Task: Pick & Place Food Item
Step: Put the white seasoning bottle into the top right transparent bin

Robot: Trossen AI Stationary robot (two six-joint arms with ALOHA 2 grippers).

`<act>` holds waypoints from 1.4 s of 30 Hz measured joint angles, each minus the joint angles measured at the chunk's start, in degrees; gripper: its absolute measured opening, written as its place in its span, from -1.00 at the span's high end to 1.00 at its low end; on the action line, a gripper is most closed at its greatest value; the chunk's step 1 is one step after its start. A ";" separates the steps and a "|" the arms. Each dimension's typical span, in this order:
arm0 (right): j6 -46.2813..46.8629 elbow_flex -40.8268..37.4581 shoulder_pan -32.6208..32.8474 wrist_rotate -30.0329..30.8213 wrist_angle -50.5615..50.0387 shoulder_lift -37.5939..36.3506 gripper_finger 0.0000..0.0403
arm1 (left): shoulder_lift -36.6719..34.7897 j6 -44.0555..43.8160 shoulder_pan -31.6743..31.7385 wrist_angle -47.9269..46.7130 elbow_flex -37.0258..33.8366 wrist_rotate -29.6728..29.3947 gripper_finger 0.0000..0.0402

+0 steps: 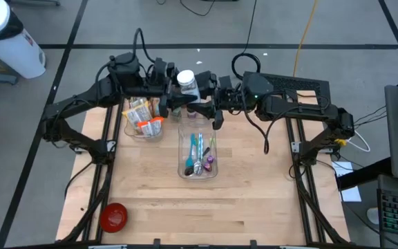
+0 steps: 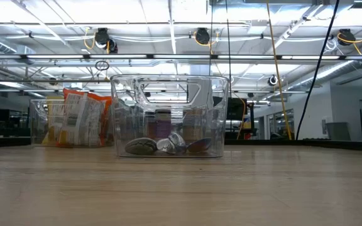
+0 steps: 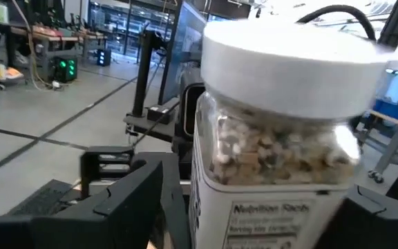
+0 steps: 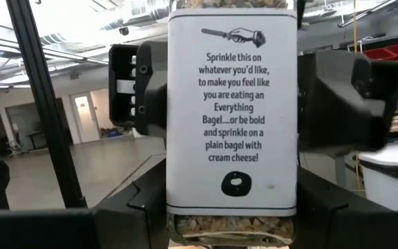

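Observation:
A seasoning jar (image 1: 187,81) with a white lid (image 3: 289,59) and a printed label (image 4: 232,111) stands upright in the air above the far end of a clear bin (image 1: 197,149). My right gripper (image 4: 230,221) comes from the table's right and is shut on it. My left gripper (image 3: 261,214) comes level from the table's left. Its fingers (image 4: 144,90) stand apart on either side of the jar's body. Neither gripper shows in the low view. My right gripper pinches the jar's lower body (image 4: 185,225) between its two fingers, one on each side. The fingers come about level from the table's right. The jar is upright, lid up, lifted clear of the table and the bin. My left gripper has the jar between its open fingers; whether they touch it I cannot tell.
The clear bin (image 2: 168,116) holds spoons and other small utensils. To its left a second clear container (image 1: 144,117) holds snack packets (image 2: 80,119). A red bowl (image 1: 113,216) sits at the near left corner. Bare wooden tabletop (image 1: 254,187) lies to the right and near side.

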 joint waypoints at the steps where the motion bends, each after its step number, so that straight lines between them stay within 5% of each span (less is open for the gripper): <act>1: 0.00 0.00 0.00 -0.03 -0.10 0.00 0.08 | 0.33 -0.72 0.00 0.37 0.00 0.36 -0.48; 9: 0.75 0.00 -0.02 0.64 -0.05 0.76 0.08 | 1.25 0.09 0.00 0.44 0.00 0.85 -0.04; 15: 0.44 0.07 -0.12 0.61 -1.89 0.76 0.05 | 0.42 0.72 0.42 -0.92 -0.09 0.98 -0.04; 21: 1.62 0.04 -1.36 -0.44 -5.09 0.77 -0.58 | -2.41 1.57 2.20 -8.89 -0.08 0.95 -0.04; 26: 2.82 0.04 -2.41 -1.82 -7.27 0.76 -0.83 | -3.68 1.98 3.32 -18.14 -0.09 0.93 -0.04; 33: 2.94 0.04 -4.04 -4.68 -6.80 0.76 -0.82 | -3.89 1.99 2.52 -26.17 -0.09 1.39 -0.04; 42: 5.21 0.01 -5.42 -6.97 -5.46 0.35 -0.79 | -0.60 2.25 -2.16 -24.04 0.03 1.89 -0.04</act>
